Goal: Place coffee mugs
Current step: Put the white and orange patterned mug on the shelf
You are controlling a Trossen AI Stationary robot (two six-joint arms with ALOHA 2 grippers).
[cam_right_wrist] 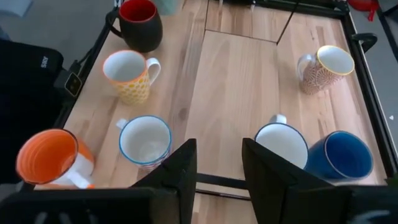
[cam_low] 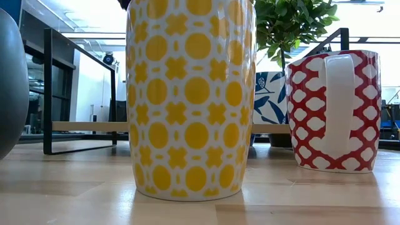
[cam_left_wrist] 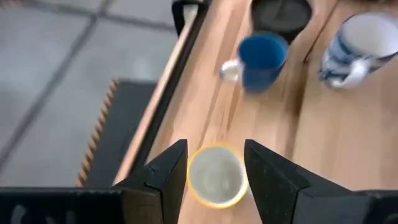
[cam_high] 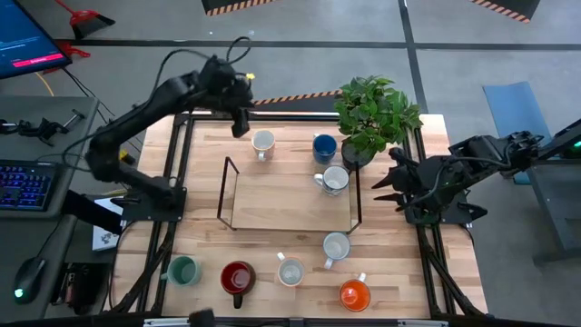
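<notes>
left gripper point(cam_left_wrist: 216, 174): my fingers spread, still well above the cream mug point(cam_high: 262, 143)
risk: 1 finger clips its rim, tipping it

A leafy green plant in a dark round pot point(cam_high: 374, 116) stands at about one o'clock on the pale wooden slatted table point(cam_high: 272, 136). At the centre lies a light wooden board with a thin black metal frame point(cam_high: 289, 202). Off the table, at nine o'clock, sits a black keyboard with purple-lit keys point(cam_high: 25, 185), and at eleven o'clock a monitor with a blue and pink screen point(cam_high: 27, 44).
</notes>
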